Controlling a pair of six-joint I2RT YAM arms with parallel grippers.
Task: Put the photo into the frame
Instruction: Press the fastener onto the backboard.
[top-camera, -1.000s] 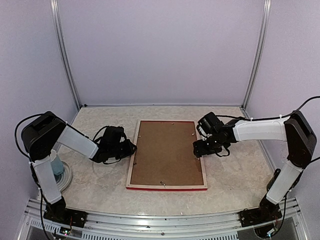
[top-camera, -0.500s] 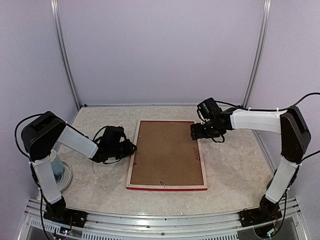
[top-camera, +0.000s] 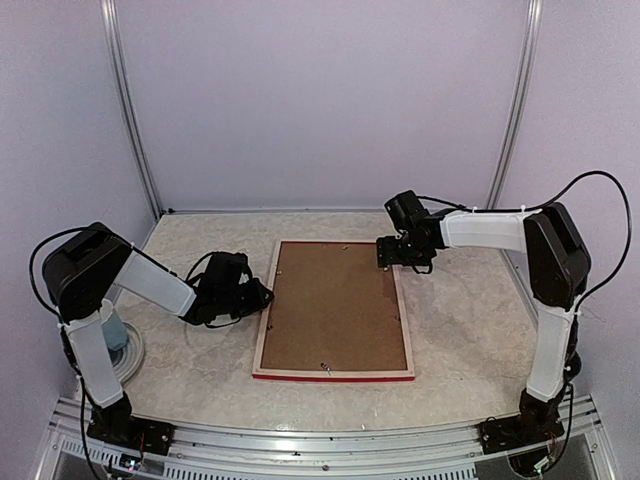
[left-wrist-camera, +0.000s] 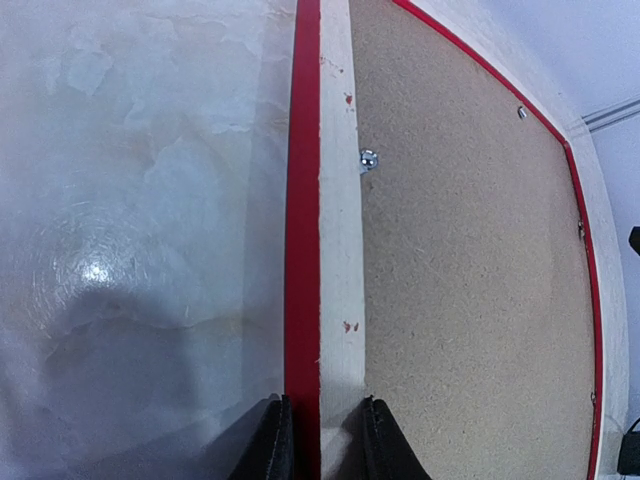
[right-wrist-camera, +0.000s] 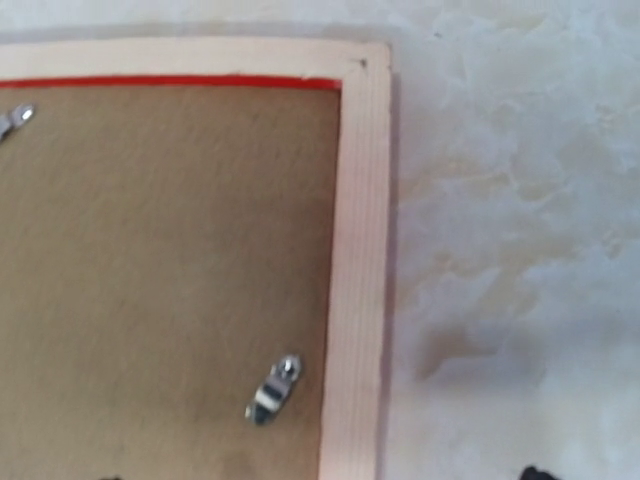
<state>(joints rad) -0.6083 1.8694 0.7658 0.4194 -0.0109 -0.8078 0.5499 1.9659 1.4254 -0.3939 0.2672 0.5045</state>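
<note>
A tabletop (top-camera: 470, 340) with a pale beige marbled pattern forms the floor of the booth. 3 plain lavender walls close it in: the back wall (top-camera: 320, 100), the left wall (top-camera: 50, 120) and the right wall (top-camera: 590, 110). 2 silver metal posts (top-camera: 128, 110) stand in the back corners. A ribbed metal rail (top-camera: 320, 445) runs along the near edge. In the left wrist view, a soft white glare (left-wrist-camera: 95, 270) lies on the glossy surface.

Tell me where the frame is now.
Top view: the frame lies back-up at the centre of the table, its left rail held by the left gripper, the right gripper above its far right corner.
</note>
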